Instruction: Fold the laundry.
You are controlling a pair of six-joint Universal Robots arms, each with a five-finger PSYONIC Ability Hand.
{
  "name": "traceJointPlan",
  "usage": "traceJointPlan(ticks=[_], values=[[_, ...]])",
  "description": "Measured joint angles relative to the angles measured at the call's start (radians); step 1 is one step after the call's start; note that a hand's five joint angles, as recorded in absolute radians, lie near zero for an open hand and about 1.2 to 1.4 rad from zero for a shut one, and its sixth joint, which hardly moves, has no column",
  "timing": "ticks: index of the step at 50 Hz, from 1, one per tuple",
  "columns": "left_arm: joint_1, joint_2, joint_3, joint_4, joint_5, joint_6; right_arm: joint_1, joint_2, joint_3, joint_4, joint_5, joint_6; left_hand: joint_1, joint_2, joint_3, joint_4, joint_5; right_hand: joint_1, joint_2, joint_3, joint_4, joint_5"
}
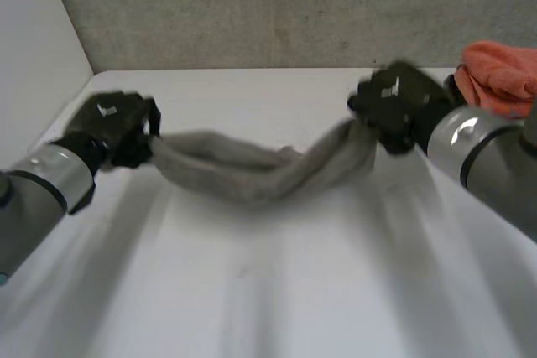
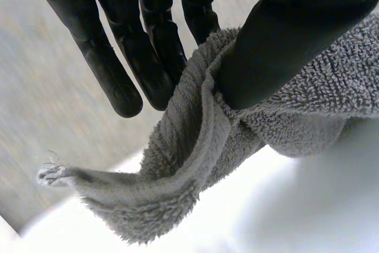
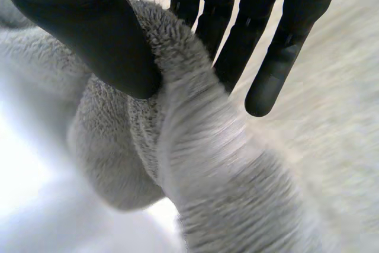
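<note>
A grey terry towel (image 1: 252, 169) hangs bunched between my two hands above the white table (image 1: 277, 291), sagging in the middle. My left hand (image 1: 113, 127) holds its left end; in the left wrist view the thumb (image 2: 278, 45) pinches the towel (image 2: 201, 164) against straight fingers (image 2: 112, 69), and a frayed corner (image 2: 56, 173) sticks out below. My right hand (image 1: 398, 102) holds the right end; its thumb (image 3: 89, 34) presses the towel (image 3: 195, 164) against the fingers (image 3: 278, 63).
An orange-pink cloth (image 1: 503, 73) lies bunched at the table's back right corner, just behind my right arm. A grey wall runs behind the table, and a white wall stands at the left.
</note>
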Motion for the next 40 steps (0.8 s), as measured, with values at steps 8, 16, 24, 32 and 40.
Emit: traceJointPlan(ticks=[8, 16, 24, 32, 40], values=[[-0.023, -0.212, 0.116, -0.122, -0.009, 0.051, 0.004, 0.15, -0.05, 0.097, 0.124, -0.124, 0.0, 0.0, 0.0, 0.0, 0.0, 0.0, 0.0, 0.0, 0.0, 0.0], [-0.056, -0.365, 0.431, -0.037, -0.062, 0.181, 0.01, 0.286, -0.247, -0.181, 0.221, -0.119, -0.001, 0.0, 0.0, 0.0, 0.0, 0.0, 0.0, 0.0, 0.0, -0.001], [-0.08, -0.386, 0.637, 0.341, -0.11, 0.163, 0.015, 0.256, -0.272, -0.748, 0.225, -0.086, -0.001, 0.0, 0.0, 0.0, 0.0, 0.0, 0.0, 0.005, 0.0, 0.0], [-0.086, -0.329, 0.476, 0.43, -0.117, 0.092, 0.014, 0.205, -0.072, -0.83, 0.189, -0.079, -0.001, 0.0, 0.001, 0.0, 0.0, 0.0, 0.0, 0.005, 0.0, 0.003], [-0.089, -0.327, 0.25, 0.326, -0.114, 0.09, 0.013, 0.24, 0.139, -0.599, 0.165, -0.081, -0.001, 0.0, 0.001, 0.0, 0.0, 0.0, 0.0, 0.005, 0.0, 0.003]])
